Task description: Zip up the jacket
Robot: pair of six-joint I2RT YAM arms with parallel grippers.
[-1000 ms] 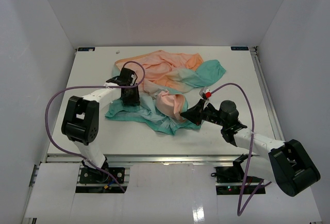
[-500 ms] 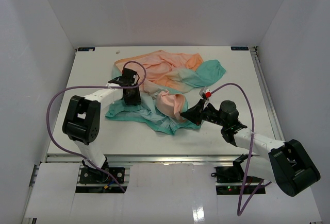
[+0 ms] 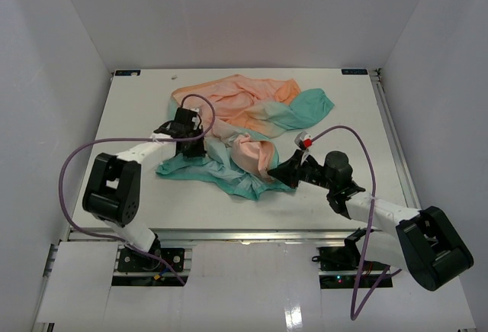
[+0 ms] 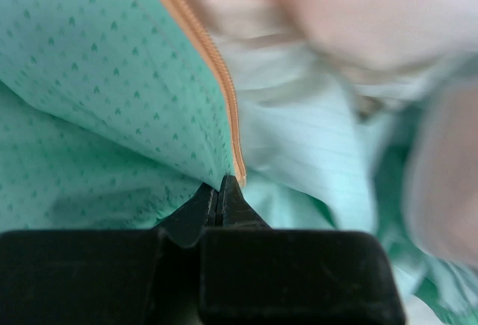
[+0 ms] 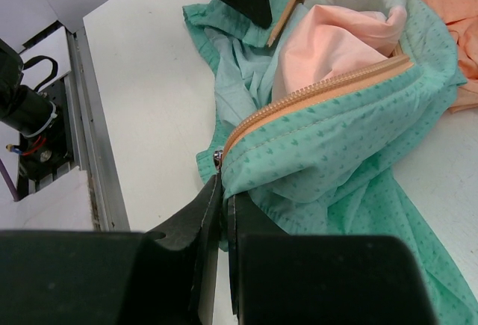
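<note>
The jacket [image 3: 244, 130] looked soft and floppy. The left gripper [image 4: 220, 190] and right gripper [image 5: 222, 190] were each pinched tight on a zipper edge [image 5: 314, 90], a good place to hold.

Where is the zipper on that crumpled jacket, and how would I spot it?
Find the white table and the crumpled peach-and-teal jacket near its middle. Along the jacket's near teal edge, starting by the right hand, runs the zipper. It is a narrow orange toothed strip, the only ridged band against the finely patterned teal cloth.
</note>
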